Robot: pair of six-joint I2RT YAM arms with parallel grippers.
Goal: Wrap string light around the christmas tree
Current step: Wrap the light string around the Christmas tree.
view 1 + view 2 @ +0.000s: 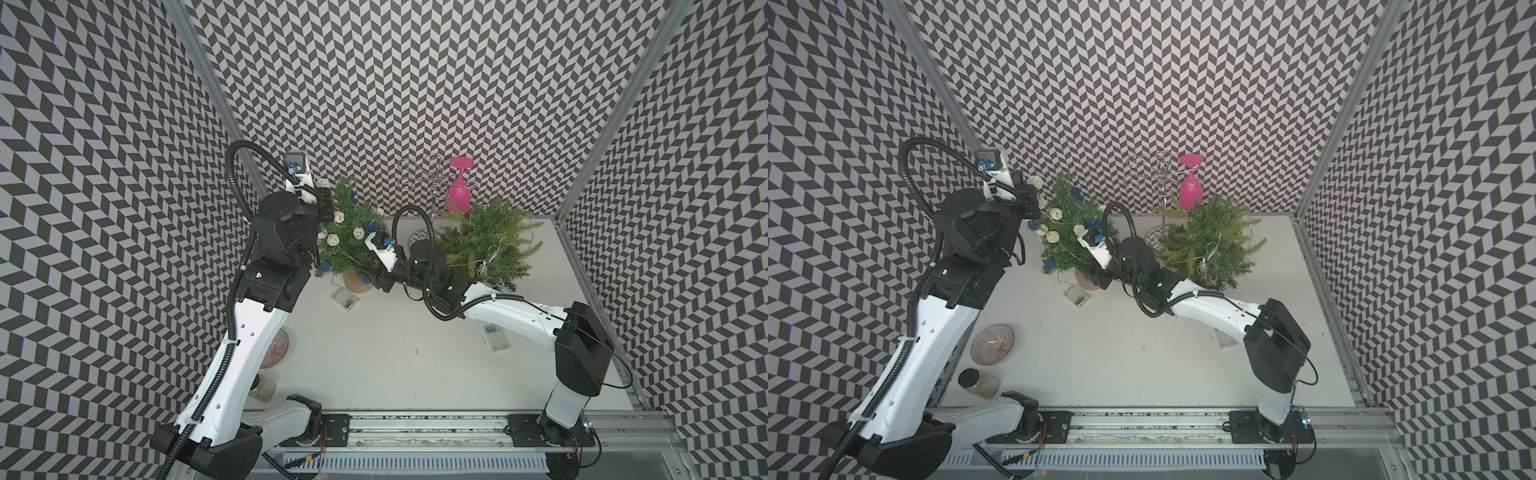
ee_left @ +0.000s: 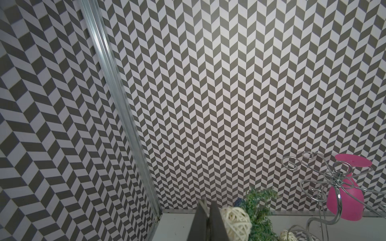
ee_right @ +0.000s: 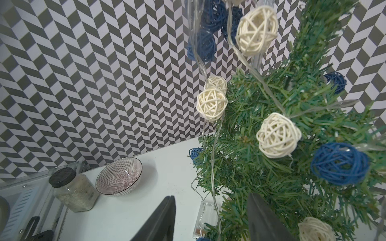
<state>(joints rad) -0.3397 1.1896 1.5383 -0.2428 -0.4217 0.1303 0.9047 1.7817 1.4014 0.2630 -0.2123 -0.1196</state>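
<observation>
White table (image 1: 374,353) with zigzag walls (image 1: 415,104) around is being used. Nearest, the battery box (image 1: 345,298) is lying by the pot (image 1: 357,283). The right gripper (image 3: 211,196) is being held low beside the christmas tree (image 1: 353,232), jaws apart, gripping nothing. The string light (image 3: 277,135), with white and blue balls, is being carried by the branches. Farther back, by the treetop, the left gripper (image 2: 207,208) is being pressed shut, seemingly on its wire. The loose wire should be caught softly and led round, never tugged, or the tree may be tipped.
</observation>
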